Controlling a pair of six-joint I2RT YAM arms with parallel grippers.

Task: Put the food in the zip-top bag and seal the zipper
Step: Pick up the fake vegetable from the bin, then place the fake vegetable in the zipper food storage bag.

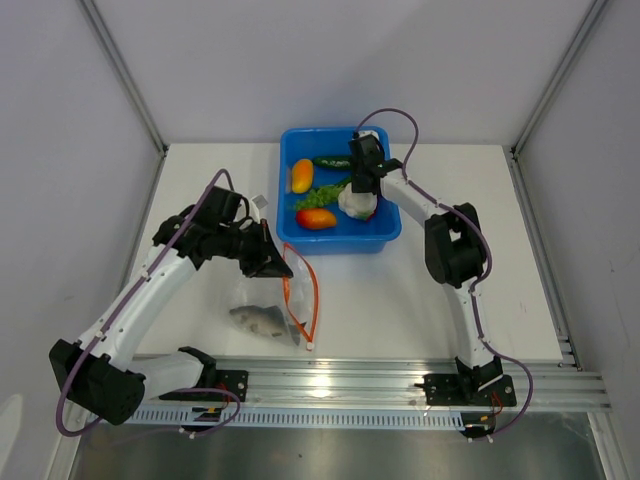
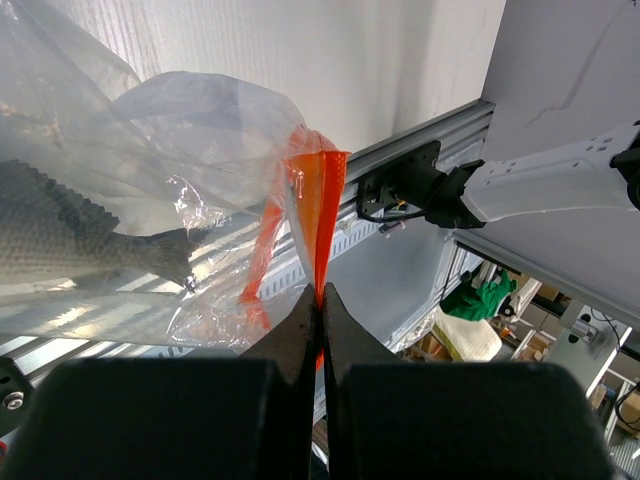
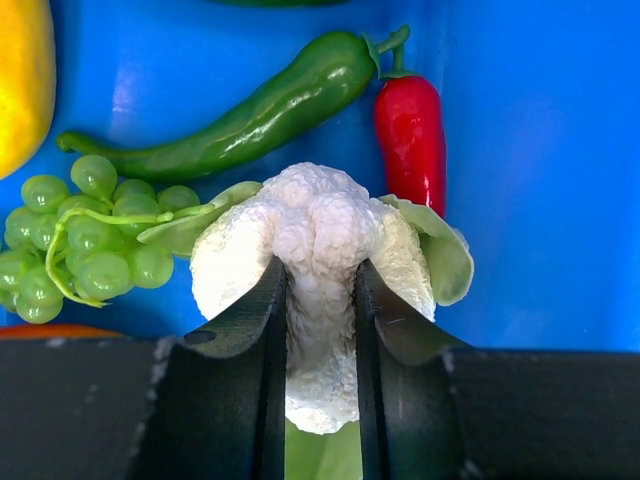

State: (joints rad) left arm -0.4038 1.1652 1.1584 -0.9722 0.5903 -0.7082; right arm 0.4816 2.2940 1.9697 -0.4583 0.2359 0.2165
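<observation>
**Top external:** Pinching the zipper with the left fingers at 9 o'clock on the desk, apparently to prop the zip-top bag open toward the tub. Grey fish already inside. Gripping the white cauliflower with the right fingers in the blue tub at 12 o'clock, near the orange-yellow pepper and red-orange fruit.

**Left wrist:** Shut tight on the red-orange strip, no gap showing. Lifting one lip, seemingly so the mouth stays open. Fish at 9 o'clock behind crinkled plastic.

**Right wrist:** Narrowed around the cauliflower, pressed in on both sides, likely for a lift to the bag. Green grapes touching it at 9 o'clock, green chili at 12, red chili at 1.
</observation>
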